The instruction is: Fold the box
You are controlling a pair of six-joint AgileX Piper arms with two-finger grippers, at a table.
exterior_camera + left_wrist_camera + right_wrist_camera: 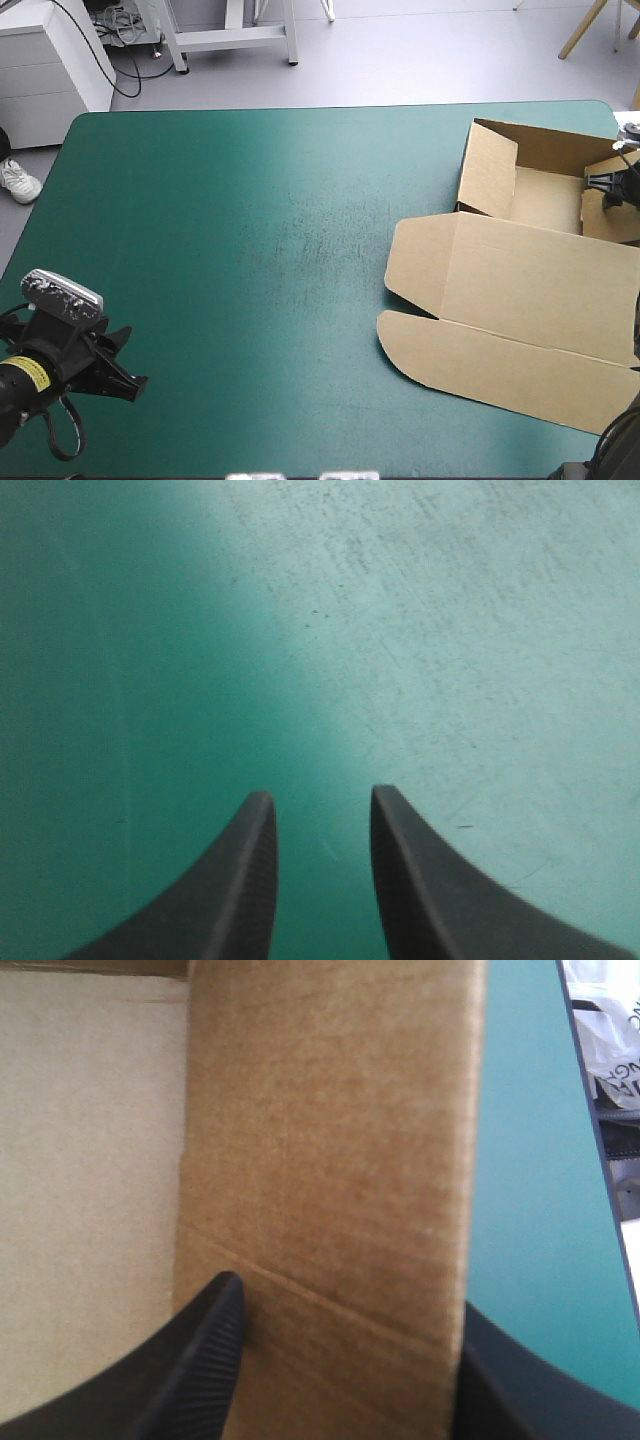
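Board of the brown box (530,290) takes up the right side of the bench (250,250). Its tray (545,200) sits at the far right corner with walls raised, and its lid (520,320) lies flat on the teal-green cover (300,330), reaching toward the near edge.

The right hand (612,190) is at the tray's right wall (330,1160), close to the bench's right edge. In the right wrist view its black fingers stand well apart and that wall rises in the gap between them. One finger (190,1360) is on the inner side, over the paler tray floor. The other finger (520,1380) is on the outer side, over a bare strip of cover. Whether either finger touches the board cannot be told.

The left hand (130,365) hangs over the near left corner of the bench, well apart from the box. Its two fingers (240,880) are parted by a narrow gap with nothing between them, and only bare cover lies ahead of them.
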